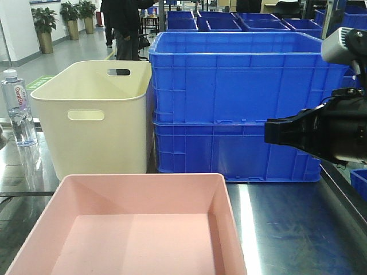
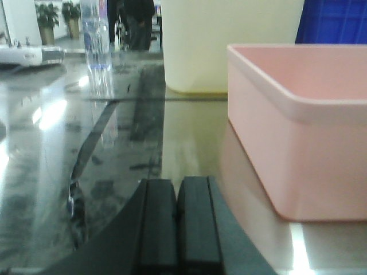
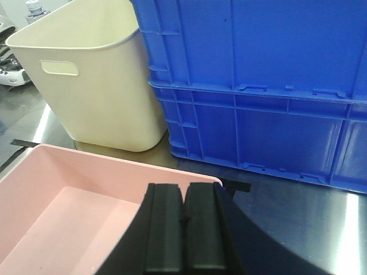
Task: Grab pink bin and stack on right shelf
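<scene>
Pale-pink bin (image 1: 137, 229) smooth, shallow, on reflective steel tabletop (image 1: 287, 229) – both pincers (image 2: 178, 223) (image 3: 184, 229) closed, empty

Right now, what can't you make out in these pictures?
- Pink bin: near side cut off by the bottom edge of the front view.
- Water bottle: small label print unreadable; blurred in the left wrist view.
- Blue crates: their insides are hidden by their own walls.
- Right gripper: cut off at the bottom of its wrist view.

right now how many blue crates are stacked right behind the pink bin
2: an upper blue crate sits on a lower blue crate, right of the cream tub. More blue crates crowd the background, partly hidden, so that total is unclear.
</scene>
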{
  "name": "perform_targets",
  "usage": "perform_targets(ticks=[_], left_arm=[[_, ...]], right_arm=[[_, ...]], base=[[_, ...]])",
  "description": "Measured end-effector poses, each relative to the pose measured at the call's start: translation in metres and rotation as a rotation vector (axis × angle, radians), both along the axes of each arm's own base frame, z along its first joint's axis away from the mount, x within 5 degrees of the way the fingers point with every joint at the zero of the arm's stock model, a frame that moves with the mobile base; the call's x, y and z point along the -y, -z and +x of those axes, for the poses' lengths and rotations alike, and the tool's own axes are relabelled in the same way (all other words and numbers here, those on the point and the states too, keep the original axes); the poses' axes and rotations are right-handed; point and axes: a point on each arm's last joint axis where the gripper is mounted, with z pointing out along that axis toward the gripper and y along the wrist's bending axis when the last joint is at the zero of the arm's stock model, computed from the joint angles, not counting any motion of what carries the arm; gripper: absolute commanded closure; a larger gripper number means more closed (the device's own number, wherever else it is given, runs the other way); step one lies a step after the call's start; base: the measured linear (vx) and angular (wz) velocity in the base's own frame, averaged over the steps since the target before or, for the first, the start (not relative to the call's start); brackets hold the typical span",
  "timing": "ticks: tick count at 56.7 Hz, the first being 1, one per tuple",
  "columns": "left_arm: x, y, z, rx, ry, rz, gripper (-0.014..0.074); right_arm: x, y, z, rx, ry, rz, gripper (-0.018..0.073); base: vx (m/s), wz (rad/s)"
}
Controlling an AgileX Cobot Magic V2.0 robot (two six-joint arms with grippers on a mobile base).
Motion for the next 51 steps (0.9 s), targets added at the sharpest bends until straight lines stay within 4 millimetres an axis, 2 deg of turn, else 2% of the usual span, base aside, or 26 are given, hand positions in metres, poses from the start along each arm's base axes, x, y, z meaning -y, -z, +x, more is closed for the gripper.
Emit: perform_targets(ticks=[24,32,42,51], left_arm=[[0.000,0.004,0.000,-0.042,-0.001,0.001,0.0604],[0.000,0.004,0.000,-0.042,-0.001,0.001,0.0604],[0.000,0.004,0.000,-0.042,-0.001,0.001,0.0604],[0.000,0.004,0.000,-0.042,-0.001,0.001,0.0604]], right_arm=[[0.000,0.000,0.000,0.001,0.000,-0.004,0.0572],[0.005,0.000,-0.003,0.038,0.002,-0.105,0.0571],[0.032,0.012,-0.040,0.085,0.060,-0.166,0.0571],[0.070,0.055,-0.088,0.147,0.208,-0.155,0.0571]], base=[[0.00,0.00],[0.00,0.00],[0.00,0.00],[0.00,0.00]])
